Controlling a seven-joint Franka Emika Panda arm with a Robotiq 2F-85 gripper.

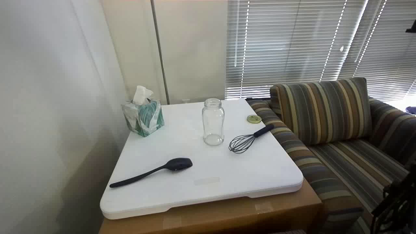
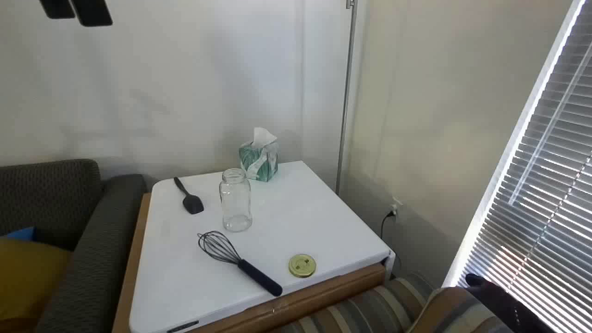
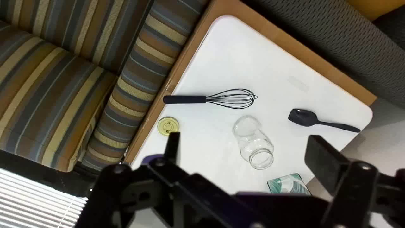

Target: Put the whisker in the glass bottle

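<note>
Striped armchair (image 3: 60, 88): left of the tool (image 3: 245, 144) in the wrist view. White worktop (image 3: 215, 57), rounded corners: below the tool, well apart from it. Tool, black: its two fingers (image 3: 324, 163) stand wide apart. Tissue box (image 3: 288, 183), teal and white: partly hidden by the tool in the wrist view. Glass bottle (image 3: 253, 143), clear, upright on the worktop: below the tool, seen between its fingers. Whisk (image 3: 202, 99), black, lying flat near the bottle: beyond the fingertips. Spoon (image 3: 311, 119), black: past the finger at that view's right. Lid (image 3: 168, 126), gold: just past the left-hand finger.
</note>
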